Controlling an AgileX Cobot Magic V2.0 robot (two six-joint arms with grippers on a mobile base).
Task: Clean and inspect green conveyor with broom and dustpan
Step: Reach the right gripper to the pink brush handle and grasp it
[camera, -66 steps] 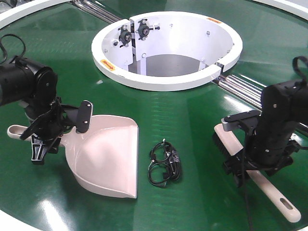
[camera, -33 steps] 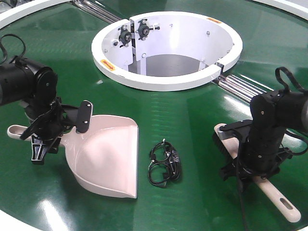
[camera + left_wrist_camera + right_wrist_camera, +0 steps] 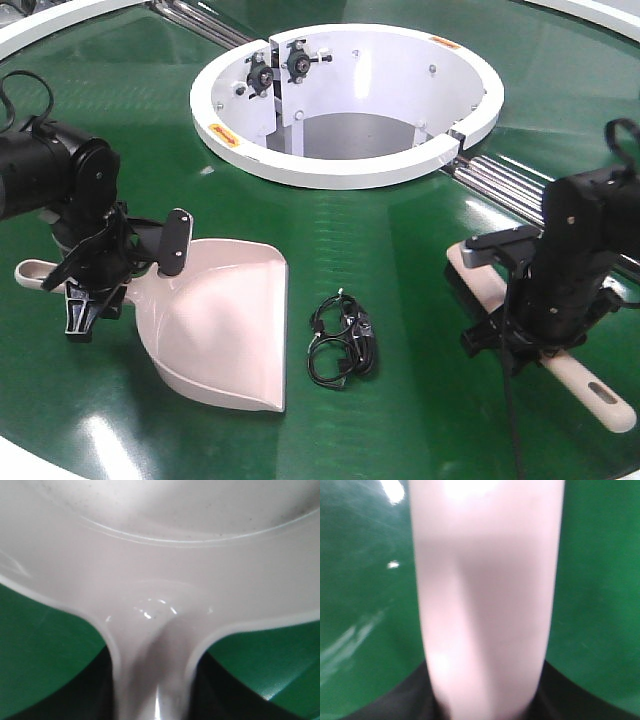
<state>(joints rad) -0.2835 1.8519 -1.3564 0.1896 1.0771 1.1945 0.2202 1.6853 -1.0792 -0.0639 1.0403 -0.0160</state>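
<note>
Claws are both down on the belt here. The left claw [image 3: 112,278] sits over the straight handle of the dustpan [image 3: 225,330]. Its wrist view shows that handle running up the middle with dark claw parts tight against both sides and no green between, so it is clamped on. The pan lies on the green conveyor [image 3: 400,250] toward the near-left edge, handle tip poking out to the left, wide lip facing right. Just past that lip, not touching it, sits a small tangle of black cord [image 3: 342,342], about midway along the near edge.

Over to the right claw [image 3: 505,305]: it straddles the broom [image 3: 590,395]. From its wrist camera the pale handle fills the centre, with dark claw parts hard against either side, so this one is gripped as well. The broom slants toward the near-right edge, its head end inward with black bristles [image 3: 458,288] showing beneath and its slotted handle end pointing outward. Whether it rests on the belt or hangs just off it, I cannot tell.

Farther back, the white central ring [image 3: 330,175] opens in the middle of the conveyor. Steel rollers [image 3: 505,182] run out from its right side, and a strip of white rim [image 3: 50,25] curves along the far-left edge.
</note>
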